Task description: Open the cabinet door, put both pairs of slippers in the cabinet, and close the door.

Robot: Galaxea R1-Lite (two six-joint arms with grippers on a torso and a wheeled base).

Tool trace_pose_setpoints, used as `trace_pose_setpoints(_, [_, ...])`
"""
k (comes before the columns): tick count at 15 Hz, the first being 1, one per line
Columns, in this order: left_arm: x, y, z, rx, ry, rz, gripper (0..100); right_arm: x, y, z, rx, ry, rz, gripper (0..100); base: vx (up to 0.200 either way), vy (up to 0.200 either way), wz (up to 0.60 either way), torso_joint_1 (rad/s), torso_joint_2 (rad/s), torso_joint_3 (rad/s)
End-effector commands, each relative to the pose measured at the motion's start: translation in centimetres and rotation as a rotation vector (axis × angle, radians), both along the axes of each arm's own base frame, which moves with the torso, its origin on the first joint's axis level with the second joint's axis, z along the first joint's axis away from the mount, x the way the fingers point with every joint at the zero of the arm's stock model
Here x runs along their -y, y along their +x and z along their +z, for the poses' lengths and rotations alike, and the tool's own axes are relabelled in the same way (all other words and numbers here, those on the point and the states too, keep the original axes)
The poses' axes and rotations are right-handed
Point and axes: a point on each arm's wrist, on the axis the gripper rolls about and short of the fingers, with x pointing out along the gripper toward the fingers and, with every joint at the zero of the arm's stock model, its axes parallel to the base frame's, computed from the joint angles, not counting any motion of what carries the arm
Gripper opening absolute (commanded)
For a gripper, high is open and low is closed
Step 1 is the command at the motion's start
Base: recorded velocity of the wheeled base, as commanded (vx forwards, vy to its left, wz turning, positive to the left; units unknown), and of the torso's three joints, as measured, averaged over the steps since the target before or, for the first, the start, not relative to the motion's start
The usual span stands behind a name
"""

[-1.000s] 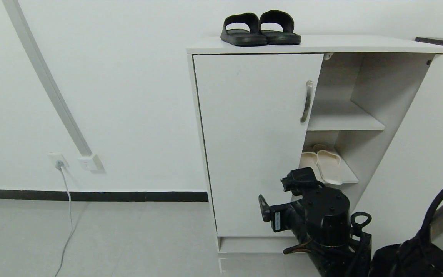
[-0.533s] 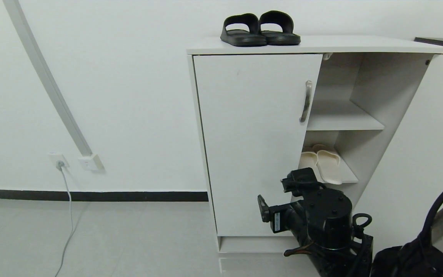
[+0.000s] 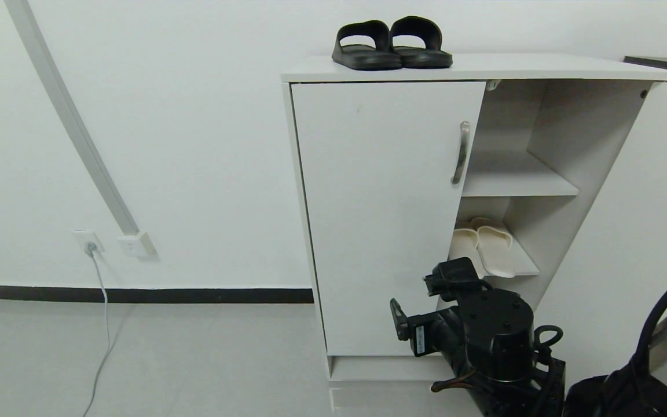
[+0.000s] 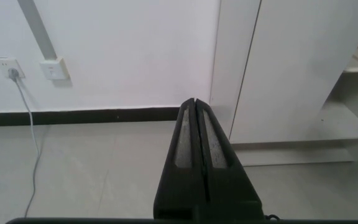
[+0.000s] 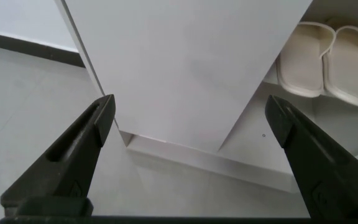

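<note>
Head view: one pair stowed.
White slippers (image 3: 487, 249) are shelved; black slippers (image 3: 392, 45) are left atop cabinet (image 3: 542, 66); right gripper (image 5: 189, 102) gapes empty, left gripper (image 4: 194, 102) closed, empty.

And the right gripper (image 5: 190, 107) is spread wide, its two dark fingers (image 5: 86, 140) standing far apart with a broad gap between the jaws. The right arm (image 3: 493, 330) sits low in the head view, wrist bent, a round black joint housing just behind the jaws. Over to the left gripper (image 4: 194, 109): jaws pressed flat together, grey pads (image 4: 184, 140) meeting along one thin seam that runs straight out to the tips
</note>
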Motion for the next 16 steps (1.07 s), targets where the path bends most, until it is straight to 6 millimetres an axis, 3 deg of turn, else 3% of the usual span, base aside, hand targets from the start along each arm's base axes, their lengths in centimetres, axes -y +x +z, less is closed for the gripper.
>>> trace_pose_setpoints(1, [0.0,0.01,0.0,-0.002,0.001,-0.001,0,-0.13,0.07,-0.21,-0.004,-0.005,0.001,100,0.0,0.0,0.0,0.0,0.0,0.0])
trace_pose_setpoints(5, [0.0,0.01,0.0,-0.002,-0.001,-0.001,0,-0.05,0.01,-0.26,-0.006,-0.008,0.0,100,0.0,0.0,0.0,0.009,-0.21,-0.309])
trace_pose_setpoints(16, [0.0,0.01,0.0,-0.002,0.001,-0.001,0,0.0,-0.16,-0.35,-0.004,-0.027,0.004,100,0.0,0.0,0.0,0.097,-0.49,-0.352])
